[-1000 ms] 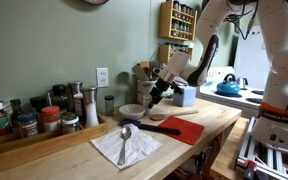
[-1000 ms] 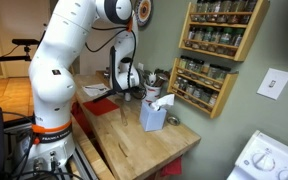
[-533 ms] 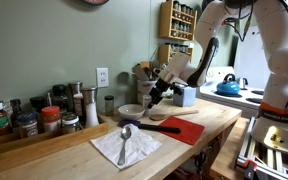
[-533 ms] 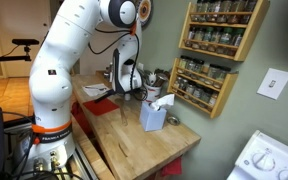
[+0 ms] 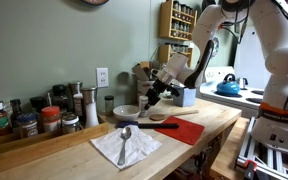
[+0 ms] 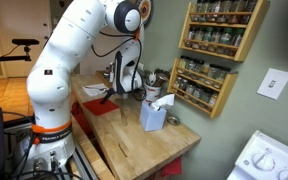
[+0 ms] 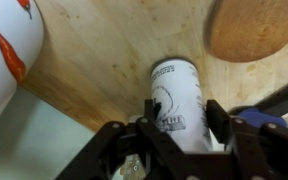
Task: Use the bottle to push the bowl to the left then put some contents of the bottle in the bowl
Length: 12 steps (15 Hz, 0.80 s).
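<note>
Bottle (image 7: 176,105): one, clamped between the fingers of the hand (image 7: 181,128) and standing on the table (image 5: 54,150). The bottle is held roughly upright, not tipped to pour. Bowl (image 5: 131,111): one, standing on the table just beside the hand. No contents seen falling.

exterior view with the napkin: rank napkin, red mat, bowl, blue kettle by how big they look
1. napkin
2. red mat
3. bowl and blue kettle look about alike; the kettle sits farther back, so they are not ranked.
</note>
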Tool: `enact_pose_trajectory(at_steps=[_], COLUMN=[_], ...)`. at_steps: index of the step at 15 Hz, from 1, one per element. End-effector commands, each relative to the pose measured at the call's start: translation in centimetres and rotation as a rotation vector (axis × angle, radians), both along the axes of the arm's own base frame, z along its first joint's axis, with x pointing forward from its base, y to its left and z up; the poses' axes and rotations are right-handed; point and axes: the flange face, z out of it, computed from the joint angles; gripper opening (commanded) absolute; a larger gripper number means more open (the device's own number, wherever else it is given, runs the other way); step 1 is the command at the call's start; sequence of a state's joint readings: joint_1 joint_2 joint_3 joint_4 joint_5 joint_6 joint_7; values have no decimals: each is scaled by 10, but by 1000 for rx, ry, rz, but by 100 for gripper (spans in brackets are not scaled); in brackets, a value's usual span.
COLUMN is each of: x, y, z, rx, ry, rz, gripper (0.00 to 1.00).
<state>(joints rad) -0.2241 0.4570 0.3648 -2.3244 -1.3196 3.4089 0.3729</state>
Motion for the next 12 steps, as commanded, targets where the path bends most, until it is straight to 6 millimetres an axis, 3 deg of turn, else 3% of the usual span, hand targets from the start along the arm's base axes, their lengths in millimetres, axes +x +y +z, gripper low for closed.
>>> enact_pose_trajectory(at_steps=[1, 7, 8, 9, 12], x=[2, 4, 5, 6, 6], y=[6, 5, 5, 5, 4], z=[-7, -5, -6, -6, -5], rx=[17, 50, 48, 48, 47], ry=[17, 16, 16, 18, 17], rz=[13, 15, 15, 14, 11], gripper=[30, 30, 64, 80, 100])
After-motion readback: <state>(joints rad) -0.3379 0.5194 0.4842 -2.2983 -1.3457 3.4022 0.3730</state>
